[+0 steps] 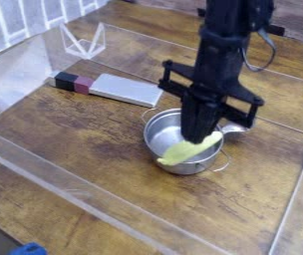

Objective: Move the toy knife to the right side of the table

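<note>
The toy knife (pixel 115 89) lies flat on the table (pixel 61 139) at the back left, its grey blade pointing right and its black-and-pink handle to the left. My gripper (pixel 198 133) hangs pointing down over a steel pot (pixel 155 130) right of the knife, well apart from it. Its fingers stand together and look shut with nothing between them. A yellow-green corn cob (pixel 182 152) lies tilted in the pot against the front rim, just below the fingertips.
Low clear acrylic walls (pixel 75 184) edge the table at the front, left and right. A clear angled stand (pixel 81 42) sits behind the knife. A blue object (pixel 28 249) shows at the bottom edge, outside the wall.
</note>
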Robot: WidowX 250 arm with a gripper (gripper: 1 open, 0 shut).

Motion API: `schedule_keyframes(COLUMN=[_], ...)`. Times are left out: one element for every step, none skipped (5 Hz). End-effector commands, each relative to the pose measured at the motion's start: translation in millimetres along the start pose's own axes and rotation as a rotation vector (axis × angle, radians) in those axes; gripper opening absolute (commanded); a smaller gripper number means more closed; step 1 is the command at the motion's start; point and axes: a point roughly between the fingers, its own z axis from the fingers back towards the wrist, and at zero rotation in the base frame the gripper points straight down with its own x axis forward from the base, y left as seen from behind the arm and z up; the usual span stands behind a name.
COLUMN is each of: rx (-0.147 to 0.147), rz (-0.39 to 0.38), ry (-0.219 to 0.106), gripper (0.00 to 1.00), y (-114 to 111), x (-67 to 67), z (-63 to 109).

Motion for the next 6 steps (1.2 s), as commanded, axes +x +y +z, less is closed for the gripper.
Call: schedule_keyframes(rx=[-0.025,-0.045,-0.028,0.000,0.035,0.042], rz=[-0.046,0.032,0.035,0.012,-0.009,-0.099], ry=[-0.066,-0.063,-0.071,-0.090,-0.115,-0.127], gripper=[0.00,0.00,0.00,0.00,0.00,1.00], y=[-13.6,-36.6,-36.4,-33.8,-21.0,-20.6], x=[1.3,6.3,10.6,21.3,31.1,37.8], z=[-3.9,-27.0,-12.9,10.2,34.2,22.9])
